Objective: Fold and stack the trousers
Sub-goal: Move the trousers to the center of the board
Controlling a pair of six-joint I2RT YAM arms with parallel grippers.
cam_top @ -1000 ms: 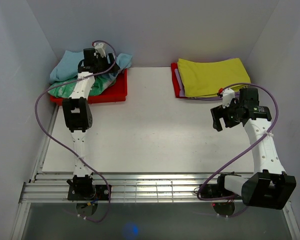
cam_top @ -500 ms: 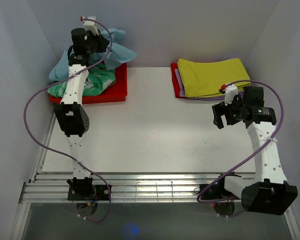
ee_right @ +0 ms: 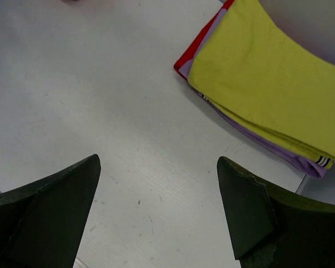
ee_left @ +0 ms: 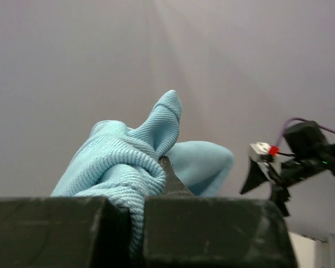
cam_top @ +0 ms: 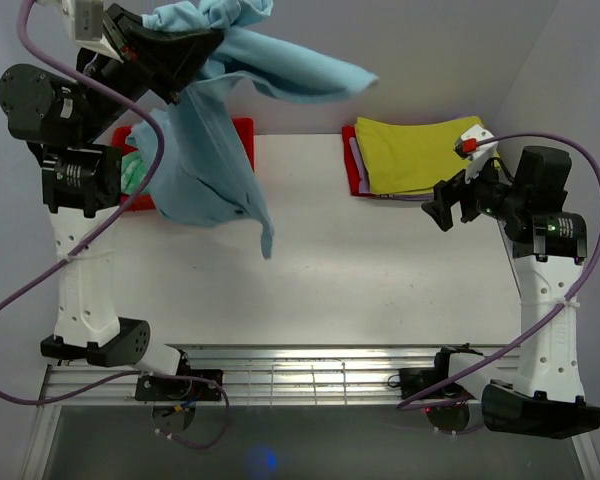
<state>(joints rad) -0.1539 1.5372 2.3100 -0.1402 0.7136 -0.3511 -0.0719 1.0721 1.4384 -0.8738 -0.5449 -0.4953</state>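
The sky-blue trousers [cam_top: 208, 150] hang in the air over the table's far left, bunched at the top and trailing down to a loose tip near the table. My left gripper [cam_top: 185, 45] is raised high and shut on their upper bunch. In the left wrist view the ribbed blue cloth [ee_left: 128, 162] is pinched between the dark fingers of that gripper [ee_left: 137, 215]. My right gripper [cam_top: 442, 215] hovers open above the table's right side; its wrist view shows the gripper [ee_right: 157, 159] with only bare table between the fingers.
A red tray [cam_top: 242, 135] at the far left holds a mint-green patterned garment [cam_top: 130, 172]. At the far right a folded yellow-green cloth [cam_top: 425, 150] tops a stack [ee_right: 273, 84] over purple cloth on a second red tray [cam_top: 350, 168]. White walls enclose the table [cam_top: 330, 270].
The left gripper shut on the trousers in the tray and swung up high, lifting them out so they hang over the table. The right arm rose a little, its gripper still open.
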